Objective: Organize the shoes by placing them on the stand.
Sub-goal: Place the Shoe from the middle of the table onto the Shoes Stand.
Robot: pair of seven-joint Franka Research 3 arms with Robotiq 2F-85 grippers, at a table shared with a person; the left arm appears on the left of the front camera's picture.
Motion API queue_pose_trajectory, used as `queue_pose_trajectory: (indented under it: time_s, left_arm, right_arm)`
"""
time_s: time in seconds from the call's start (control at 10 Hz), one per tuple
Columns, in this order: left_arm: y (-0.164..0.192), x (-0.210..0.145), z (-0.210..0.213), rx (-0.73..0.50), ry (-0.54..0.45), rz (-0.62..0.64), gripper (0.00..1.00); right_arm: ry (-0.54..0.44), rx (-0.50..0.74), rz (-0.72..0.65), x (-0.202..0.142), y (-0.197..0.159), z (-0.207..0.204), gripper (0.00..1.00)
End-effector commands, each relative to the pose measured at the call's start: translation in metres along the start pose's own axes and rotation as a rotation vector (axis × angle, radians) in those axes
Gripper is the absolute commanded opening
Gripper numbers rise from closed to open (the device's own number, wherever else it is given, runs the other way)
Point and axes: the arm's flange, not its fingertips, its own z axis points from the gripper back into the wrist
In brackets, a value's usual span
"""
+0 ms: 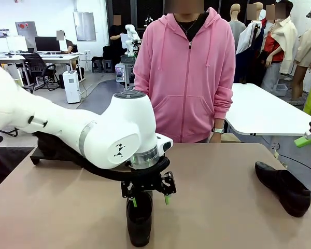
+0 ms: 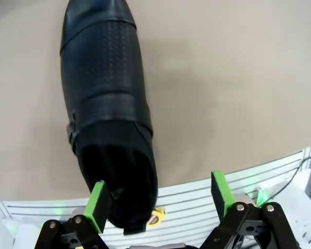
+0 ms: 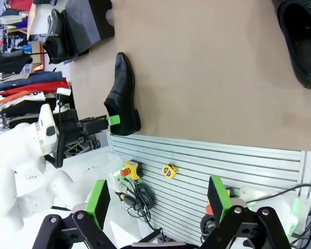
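Grasp step: my left tool (image 1: 151, 199), wide open and empty, hovers at the shoe (image 1: 139, 223) heel by the desk (image 1: 223, 202) near edge. Next I close and lift; right tool (image 3: 155, 199) open, empty.

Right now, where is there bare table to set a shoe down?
Bare tabletop between the near shoe under the left gripper and the right-side shoe; also near-left, in front of the stand. Crowded around the stand and left arm.
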Motion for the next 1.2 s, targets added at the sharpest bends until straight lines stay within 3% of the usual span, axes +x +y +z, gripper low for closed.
queue_pose_trajectory:
  time_s: [0.0, 0.3, 0.4, 0.5, 1.1]
  left_arm:
    - [-0.016, 0.015, -0.015, 0.020, 0.030, 0.041, 1.00]
    - [-0.013, 0.026, -0.038, 0.060, 0.107, 0.110, 1.00]
    - [-0.012, 0.027, -0.042, 0.094, 0.117, 0.095, 0.41]
    - [-0.014, 0.027, -0.043, 0.086, 0.103, 0.089, 0.00]
    - [-0.011, 0.027, -0.046, 0.097, 0.107, 0.085, 0.00]
  right_arm:
    - [-0.003, 0.018, 0.012, -0.001, 0.000, 0.001, 1.00]
    - [-0.003, 0.018, 0.012, -0.001, 0.000, 0.001, 1.00]
    - [-0.003, 0.018, 0.012, -0.001, 0.000, 0.001, 1.00]
    - [-0.003, 0.018, 0.012, -0.001, 0.000, 0.001, 1.00]
    - [-0.003, 0.018, 0.012, -0.001, 0.000, 0.001, 1.00]
